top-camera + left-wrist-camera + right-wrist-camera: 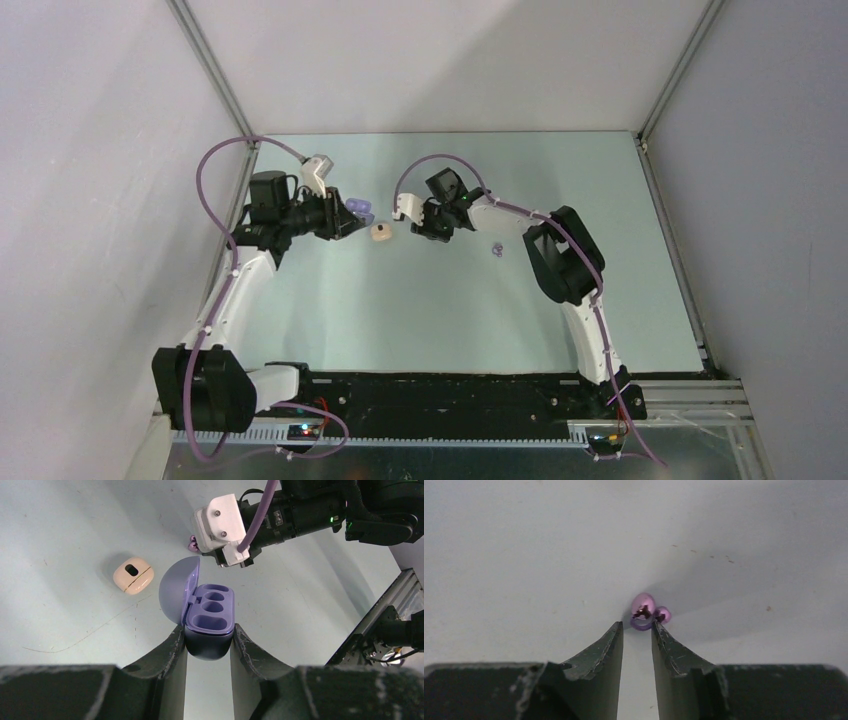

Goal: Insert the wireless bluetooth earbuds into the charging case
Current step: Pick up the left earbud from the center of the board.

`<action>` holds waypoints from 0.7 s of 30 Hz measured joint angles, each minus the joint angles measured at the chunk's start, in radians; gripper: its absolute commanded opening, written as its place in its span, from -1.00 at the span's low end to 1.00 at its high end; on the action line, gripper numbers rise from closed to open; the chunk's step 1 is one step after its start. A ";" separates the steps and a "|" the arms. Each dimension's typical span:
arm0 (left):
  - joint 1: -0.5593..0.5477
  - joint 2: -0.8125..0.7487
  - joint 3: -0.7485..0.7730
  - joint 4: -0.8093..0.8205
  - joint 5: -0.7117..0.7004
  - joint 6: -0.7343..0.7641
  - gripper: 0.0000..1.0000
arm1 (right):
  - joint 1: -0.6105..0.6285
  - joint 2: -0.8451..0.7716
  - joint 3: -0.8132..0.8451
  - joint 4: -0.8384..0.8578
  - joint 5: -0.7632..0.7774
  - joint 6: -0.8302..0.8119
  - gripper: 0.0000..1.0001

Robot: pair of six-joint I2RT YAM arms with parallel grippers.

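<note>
Shiny purple earbud (644,607) sits mid-frame, just past the slightly spread right gripper (637,628); left wrist view instead shows left gripper (207,642) pinching the open purple case (210,611)

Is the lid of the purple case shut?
No, the purple charging case in the left gripper has its lid swung wide open, so its empty wells show.

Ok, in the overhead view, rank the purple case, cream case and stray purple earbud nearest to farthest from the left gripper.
1. Purple case: held in the left gripper, lid open.
2. Cream case: on the table, just to its right.
3. Purple earbud: farther right, past the right gripper.
</note>
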 measured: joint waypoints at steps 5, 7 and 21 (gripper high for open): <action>0.000 0.000 0.000 0.000 0.000 -0.001 -0.98 | 0.000 0.008 0.000 0.044 0.036 0.006 -0.33; 0.001 0.000 0.000 0.000 0.000 -0.001 -0.98 | 0.000 0.012 0.000 0.058 0.035 0.002 -0.35; 0.005 0.007 0.000 0.006 -0.007 -0.010 -0.98 | -0.021 0.015 0.061 -0.096 -0.088 -0.087 -1.00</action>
